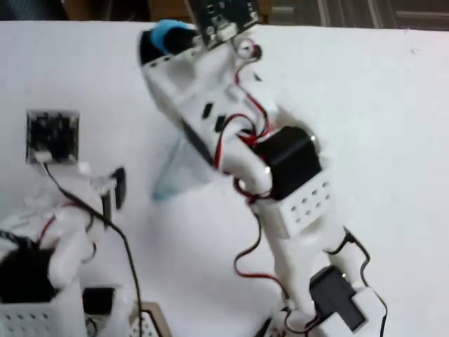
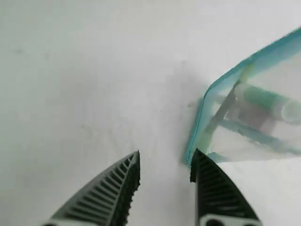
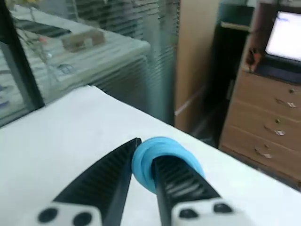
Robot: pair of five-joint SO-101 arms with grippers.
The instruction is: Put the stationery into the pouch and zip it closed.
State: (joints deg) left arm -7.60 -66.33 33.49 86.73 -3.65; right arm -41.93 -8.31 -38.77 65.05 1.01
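Observation:
The clear pouch [image 2: 254,117] with teal edging lies on the white table, a green pen and other stationery visible inside it. In the high view the pouch [image 1: 170,172] is partly hidden under the right arm. My left gripper [image 2: 164,188] is open just above the table, one finger beside the pouch's corner; in the high view this left gripper [image 1: 114,189] sits left of the pouch. My right gripper [image 3: 143,165] is raised and shut on a blue ring-shaped roll [image 3: 162,155]. In the high view the right gripper [image 1: 163,42] holds the blue roll [image 1: 172,33] near the table's far edge.
The right arm [image 1: 280,168] stretches diagonally across the table's middle, with red and black cables hanging from it. The table's far edge [image 1: 337,27] runs close behind the right gripper. Wooden drawers [image 3: 268,113] and a window stand beyond the table.

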